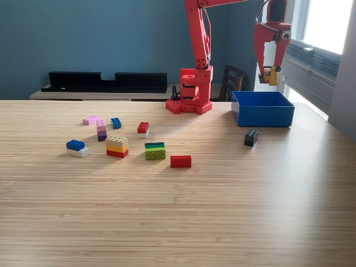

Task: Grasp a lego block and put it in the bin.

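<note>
Yellow block (271, 75) clamped in the gripper (271, 71), suspended above the blue bin (262, 109) — toward its far edge. Risk: release here may bounce the block off the rim onto the table (222, 211).

1. The bin (262, 108) is a bright blue, shallow, open-topped box sitting flat on the table.
2. A small yellowish lego block (272, 75) hangs in the air right above the bin, pinched in the red gripper (271, 71).
</note>
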Robot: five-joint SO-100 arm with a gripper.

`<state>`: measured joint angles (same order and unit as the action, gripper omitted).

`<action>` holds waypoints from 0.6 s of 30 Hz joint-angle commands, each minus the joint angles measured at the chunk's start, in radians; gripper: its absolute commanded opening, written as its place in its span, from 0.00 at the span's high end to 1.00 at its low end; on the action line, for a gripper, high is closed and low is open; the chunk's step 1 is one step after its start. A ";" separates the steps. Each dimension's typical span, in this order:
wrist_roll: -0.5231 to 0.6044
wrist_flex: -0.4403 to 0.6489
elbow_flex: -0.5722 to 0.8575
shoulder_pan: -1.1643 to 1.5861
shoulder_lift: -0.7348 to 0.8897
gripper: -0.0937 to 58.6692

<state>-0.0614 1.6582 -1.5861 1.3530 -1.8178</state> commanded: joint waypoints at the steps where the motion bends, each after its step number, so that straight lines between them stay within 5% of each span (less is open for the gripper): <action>1: -0.009 -0.037 -0.005 0.009 -0.066 0.45; 4: -0.009 -0.061 -0.015 0.002 -0.066 0.40; 7: -0.009 -0.072 -0.017 -0.009 -0.066 0.45; 12: 0.018 -0.084 0.018 -0.084 -0.066 0.63; 16: 0.055 -0.086 0.095 -0.222 -0.066 0.92; 18: 0.066 -0.086 0.137 -0.314 -0.066 0.99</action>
<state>-0.0138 1.5892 -1.5601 1.1597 -1.8178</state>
